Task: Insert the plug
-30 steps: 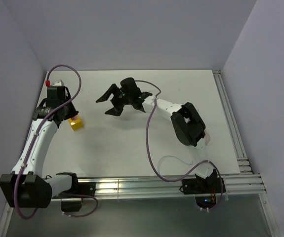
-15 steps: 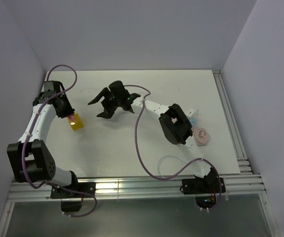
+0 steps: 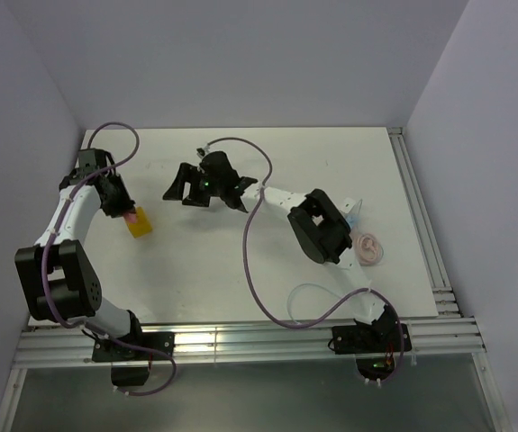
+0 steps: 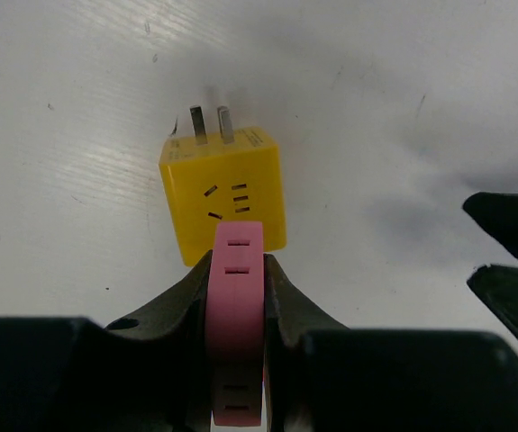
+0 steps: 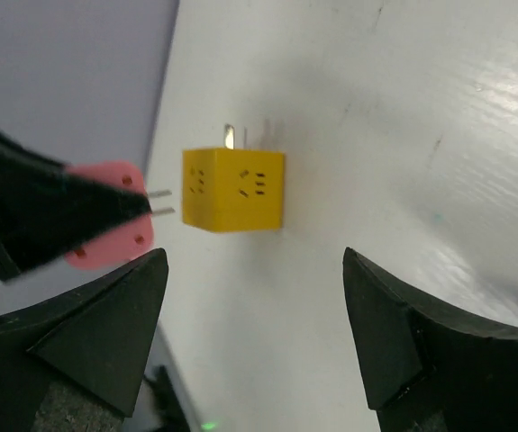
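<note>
Nearing yellow adapter (image 5: 233, 189): right gripper (image 5: 254, 261)

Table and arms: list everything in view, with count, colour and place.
plug: one, pink, clamped in the left end effector, prongs toward the cube.
adapter cube: one, yellow, on the table's left side.
coiled piece: one, pink, table's right side, beside the right arm.
table: one, white.
rails: silver, along near and right edges.
cables: two, purple, one per arm.
left end effector: one, black, shut on the plug.
right end effector: one, black, open, right of the cube.
</note>
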